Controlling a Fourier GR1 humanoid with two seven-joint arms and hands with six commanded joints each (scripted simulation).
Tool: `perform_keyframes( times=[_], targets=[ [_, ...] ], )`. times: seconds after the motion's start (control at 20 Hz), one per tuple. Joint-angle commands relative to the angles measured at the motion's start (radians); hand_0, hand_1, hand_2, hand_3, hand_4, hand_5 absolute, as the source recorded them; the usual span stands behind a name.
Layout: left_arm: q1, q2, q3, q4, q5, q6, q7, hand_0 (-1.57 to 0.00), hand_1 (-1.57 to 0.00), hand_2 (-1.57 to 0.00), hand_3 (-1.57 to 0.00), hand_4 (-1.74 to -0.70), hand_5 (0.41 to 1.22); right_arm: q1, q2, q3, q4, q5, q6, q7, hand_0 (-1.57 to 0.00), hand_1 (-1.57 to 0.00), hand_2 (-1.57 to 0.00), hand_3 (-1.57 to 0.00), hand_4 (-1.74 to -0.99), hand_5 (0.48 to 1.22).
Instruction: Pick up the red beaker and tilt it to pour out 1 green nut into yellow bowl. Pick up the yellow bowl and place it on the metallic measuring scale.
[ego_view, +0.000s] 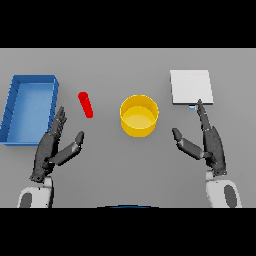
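A slim red beaker stands on the grey table, left of centre, seen from above and leaning in the view. The yellow bowl sits in the middle; I see no nut inside it. At the back right lies the metallic measuring scale, a flat pale square. My left hand is held open above the table, below and left of the beaker, apart from it. My right hand is open too, its fingertips reaching close to the scale's front edge, right of the bowl.
A blue bin with raised walls stands at the far left, just above my left hand.
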Motion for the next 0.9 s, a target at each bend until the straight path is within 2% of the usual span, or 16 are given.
perform_keyframes(
  times=[0.0,0.05,0.15,0.2,0.3,0.4,0.55,0.7,0.85],
  targets=[
    [0.013,0.005,-0.013,-0.028,-0.012,-0.002,0.016,0.0,0.0,0.0,0.0,-1.14,0.66,0.0,0.001,0.003,-0.003,0.007,-0.003,0.01,0.0,0.0,0.0,0.0,-1.071,0.581],
    [0.0,0.011,-0.008,-0.04,-0.008,-0.002,0.053,0.0,0.0,0.0,0.0,-1.14,0.657,-0.012,0.001,0.003,-0.002,0.01,-0.005,0.027,0.0,0.0,0.0,0.0,-1.084,0.585],
    [-0.015,0.012,-0.014,-0.032,-0.012,-0.007,0.101,0.0,0.0,0.0,0.0,-1.14,0.652,-0.007,-0.005,0.0,-0.01,-0.014,0.018,0.025,0.0,0.0,0.0,0.0,-1.118,0.6],
    [-0.022,0.013,-0.013,-0.014,-0.013,-0.012,0.107,0.0,0.0,0.0,0.0,-1.14,0.65,0.004,-0.002,0.006,-0.007,-0.012,0.022,0.007,0.0,0.0,0.0,0.0,-1.131,0.607],
    [-0.065,0.011,0.001,0.039,-0.012,-0.008,0.12,0.0,0.0,0.0,0.0,-1.14,0.648,-0.008,-0.002,0.007,-0.007,-0.024,0.034,0.01,0.0,0.0,0.0,0.0,-1.163,0.624],
    [-0.108,0.016,0.026,0.119,-0.001,-0.013,0.115,0.0,0.0,0.0,0.0,-1.14,0.643,-0.01,0.007,0.004,0.004,-0.05,0.05,0.015,0.0,0.0,0.0,0.0,-1.189,0.626],
    [-0.199,0.011,0.054,0.229,0.004,-0.008,0.087,0.0,0.0,0.0,0.0,-1.18,0.65,-0.002,-0.004,-0.007,0.0,-0.071,0.066,-0.004,0.0,0.0,0.0,0.0,-1.215,0.628],
    [-0.291,0.014,0.074,0.35,-0.008,-0.004,0.065,0.0,0.0,0.0,0.0,-1.18,0.64,-0.018,-0.002,-0.012,0.002,-0.081,0.067,0.012,0.0,0.0,0.0,0.0,-1.225,0.627],
    [-0.37,0.011,0.091,0.45,-0.01,-0.005,0.023,0.0,0.0,0.0,0.0,-1.18,0.637,-0.011,-0.003,-0.014,-0.003,-0.088,0.073,-0.002,0.0,0.0,0.0,0.0,-1.227,0.625]
  ],
)
